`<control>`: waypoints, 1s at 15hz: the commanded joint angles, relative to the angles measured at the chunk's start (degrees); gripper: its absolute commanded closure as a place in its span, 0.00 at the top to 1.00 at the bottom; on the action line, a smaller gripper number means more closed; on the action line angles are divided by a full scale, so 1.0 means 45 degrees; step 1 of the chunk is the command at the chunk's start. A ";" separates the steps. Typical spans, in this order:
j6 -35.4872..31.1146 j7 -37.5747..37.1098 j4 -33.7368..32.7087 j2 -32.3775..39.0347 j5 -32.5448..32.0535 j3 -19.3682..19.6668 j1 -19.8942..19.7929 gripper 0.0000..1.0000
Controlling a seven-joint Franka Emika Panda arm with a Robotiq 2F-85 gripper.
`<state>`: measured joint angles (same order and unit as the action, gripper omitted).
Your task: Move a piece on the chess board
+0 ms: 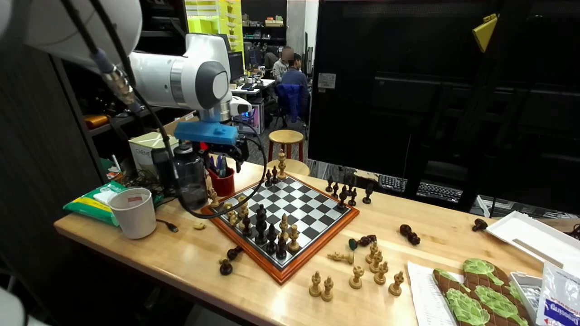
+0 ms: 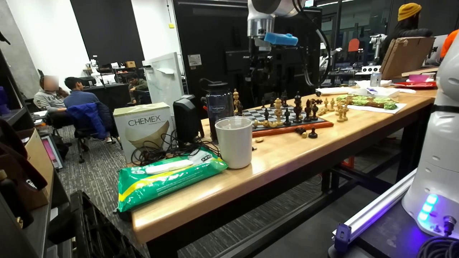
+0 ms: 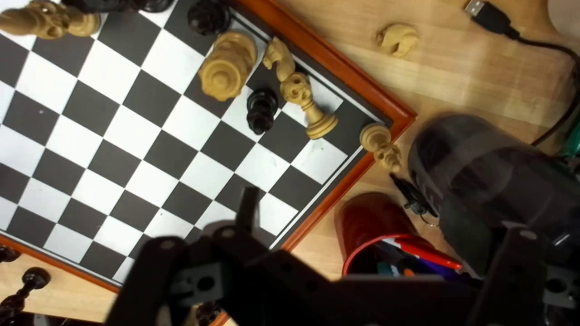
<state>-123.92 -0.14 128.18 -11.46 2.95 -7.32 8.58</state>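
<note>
Gripper [image 3: 355, 213], black, two-fingered, hangs wide; in the wrist view I observe, at its ten o'clock, the square, wood-framed, black-and-white chess board [image 3: 152, 181].

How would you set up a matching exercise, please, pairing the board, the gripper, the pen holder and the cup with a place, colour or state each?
Things:
1. board
2. gripper
3. pen holder
4. cup

Places, colours and states:
A. red, with pens inside
B. white, beside the green packet
C. checked black and white, framed in reddish-brown
D. open, holding nothing

Right pairs: 1-C; 2-D; 3-A; 4-B.
</note>
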 commanded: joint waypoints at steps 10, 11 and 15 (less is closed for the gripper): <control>-0.0524 -0.0402 -0.3505 0.3714 -0.1116 0.0350 -0.0594 1.00; -0.0564 -0.0470 -0.3666 0.3901 -0.1138 0.0381 -0.0601 1.00; -0.0733 -0.0764 -0.4200 0.4637 -0.1155 0.0550 -0.0602 1.00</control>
<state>-127.01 -1.65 111.77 7.02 -0.99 -5.21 5.86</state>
